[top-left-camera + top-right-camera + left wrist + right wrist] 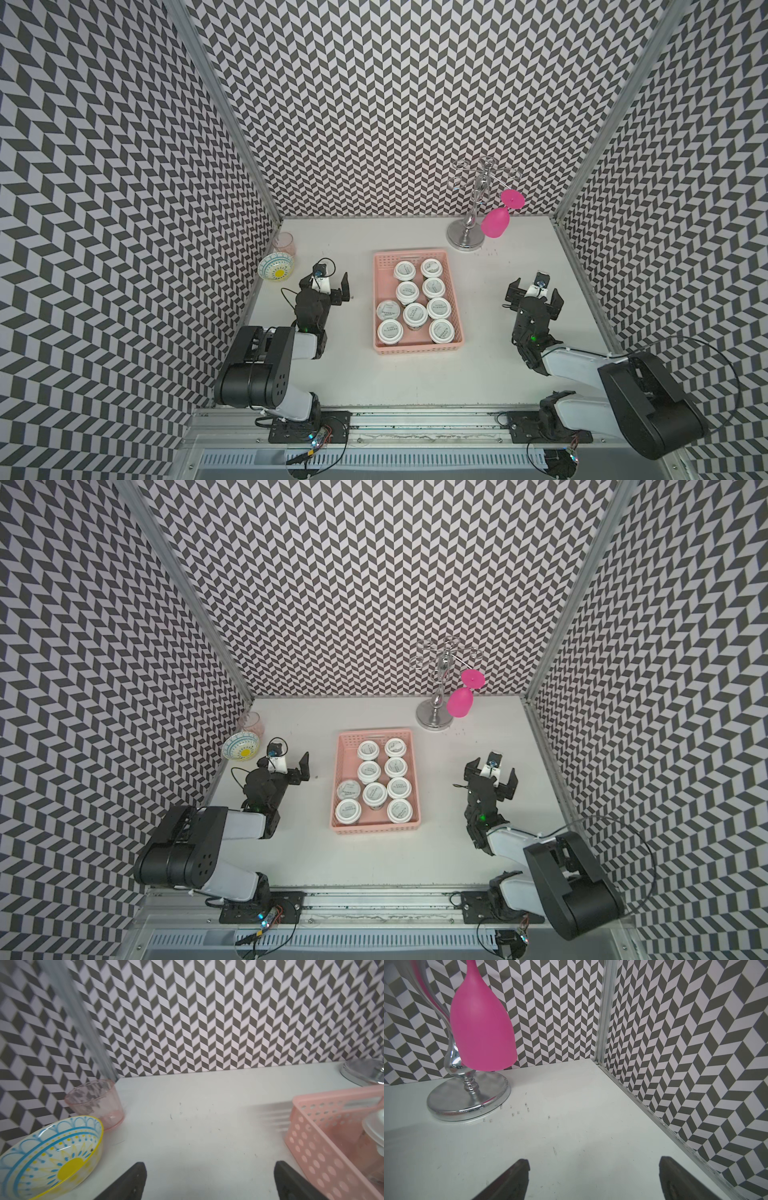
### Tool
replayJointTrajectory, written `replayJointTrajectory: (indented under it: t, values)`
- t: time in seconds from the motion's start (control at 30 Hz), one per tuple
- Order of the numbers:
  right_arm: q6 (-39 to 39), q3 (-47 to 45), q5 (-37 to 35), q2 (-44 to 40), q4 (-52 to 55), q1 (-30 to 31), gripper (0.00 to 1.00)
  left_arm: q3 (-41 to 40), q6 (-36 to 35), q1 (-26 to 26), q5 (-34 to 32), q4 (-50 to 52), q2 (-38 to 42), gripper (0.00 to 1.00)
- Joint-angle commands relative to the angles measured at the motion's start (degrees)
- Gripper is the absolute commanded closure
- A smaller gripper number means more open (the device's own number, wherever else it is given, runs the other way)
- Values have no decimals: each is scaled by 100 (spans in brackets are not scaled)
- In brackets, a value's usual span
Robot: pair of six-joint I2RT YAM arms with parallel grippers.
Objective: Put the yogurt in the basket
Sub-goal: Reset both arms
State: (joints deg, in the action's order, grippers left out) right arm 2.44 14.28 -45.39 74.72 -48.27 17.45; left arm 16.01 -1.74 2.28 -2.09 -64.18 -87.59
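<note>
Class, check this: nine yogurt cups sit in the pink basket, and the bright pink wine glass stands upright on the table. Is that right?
No. The bright pink wine glass hangs upside down from the chrome rack, as the right wrist view shows. The nine yogurt cups do sit in the pink basket.

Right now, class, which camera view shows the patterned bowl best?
The left wrist view: the bowl looms close, its pattern clear. Both top views show it small and distant; the right wrist view misses it.

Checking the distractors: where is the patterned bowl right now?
In both top views the patterned bowl sits at the left edge of the table, just in front of the pinkish glass.
</note>
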Motion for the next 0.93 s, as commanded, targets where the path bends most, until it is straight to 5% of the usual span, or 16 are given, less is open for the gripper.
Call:
replayJointTrajectory:
  t: [0.0,0.9]
  values:
    - [-120,-12,54,76,-845,-81,0,-242,442,-35,-946,-813,-88,0]
    - [-111,-58,623,22,-958,-409,0,-199,402,1,-1025,-741,-76,0]
